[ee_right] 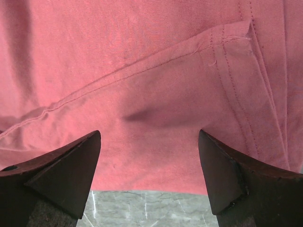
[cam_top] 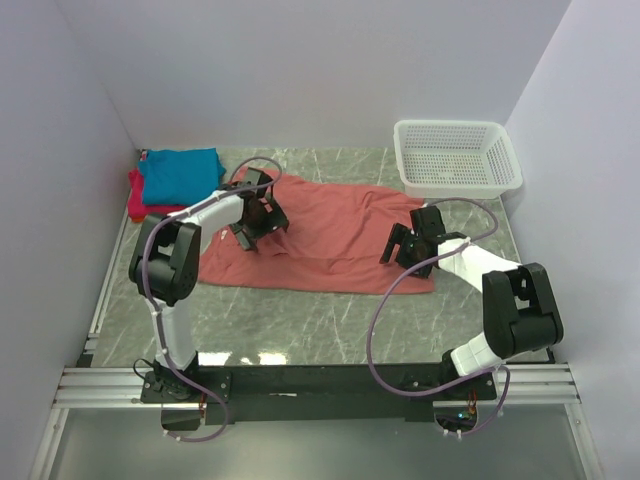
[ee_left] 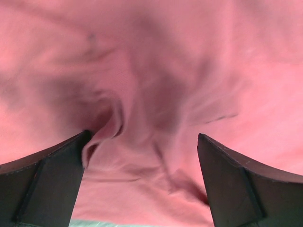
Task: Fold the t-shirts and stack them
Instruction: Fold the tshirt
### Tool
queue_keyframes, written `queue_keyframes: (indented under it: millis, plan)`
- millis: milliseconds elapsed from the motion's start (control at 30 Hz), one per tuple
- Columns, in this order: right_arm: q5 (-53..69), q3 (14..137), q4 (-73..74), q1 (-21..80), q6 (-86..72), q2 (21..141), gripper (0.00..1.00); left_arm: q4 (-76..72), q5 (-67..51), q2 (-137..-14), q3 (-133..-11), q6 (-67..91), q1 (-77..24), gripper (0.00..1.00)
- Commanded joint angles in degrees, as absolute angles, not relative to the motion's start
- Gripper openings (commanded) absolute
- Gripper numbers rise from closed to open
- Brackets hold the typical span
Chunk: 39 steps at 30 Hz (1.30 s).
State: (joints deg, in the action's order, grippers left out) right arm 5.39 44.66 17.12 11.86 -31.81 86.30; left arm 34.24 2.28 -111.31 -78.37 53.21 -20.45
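Left fingers and right fingers gape empty over the salmon-red t-shirt by its near edge.

The left gripper hangs low over a salmon-red t-shirt, its two dark fingers spread wide at the lower corners. Rumpled cloth fills nearly the whole view, with a raised pucker just beside the left-hand fingertip. A sliver of pale green table shows at the bottom edge.
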Motion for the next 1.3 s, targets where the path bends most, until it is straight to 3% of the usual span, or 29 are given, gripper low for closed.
queue_keyframes:
  millis: [0, 367, 567, 667, 967, 1267]
  plan:
    - [3.9, 44.4, 15.7, 12.1, -31.0, 87.2, 0.90, 29.4, -0.3, -112.8, -83.2, 51.7, -20.6, 0.99]
    - [3.5, 44.1, 15.4, 12.1, -31.2, 85.2, 0.90, 28.8, 2.0, -123.6, -100.8, 50.9, -20.7, 1.00]
    - [4.1, 43.7, 15.0, 12.1, -31.6, 84.3, 0.90, 31.7, 7.4, -122.2, -105.0, 47.8, -21.0, 0.99]
    - [4.5, 43.5, 14.9, 12.1, -31.2, 84.1, 0.90, 34.4, 9.8, -119.0, -102.8, 46.6, -21.0, 0.99]
    - [3.2, 45.4, 15.1, 12.1, -29.4, 83.6, 0.90, 25.6, 12.3, -102.9, -77.7, 48.4, -20.7, 0.99]
    - [1.0, 43.7, 16.6, 12.0, -32.2, 87.0, 0.90, 28.6, 12.8, -107.0, -70.8, 52.0, -18.8, 0.99]
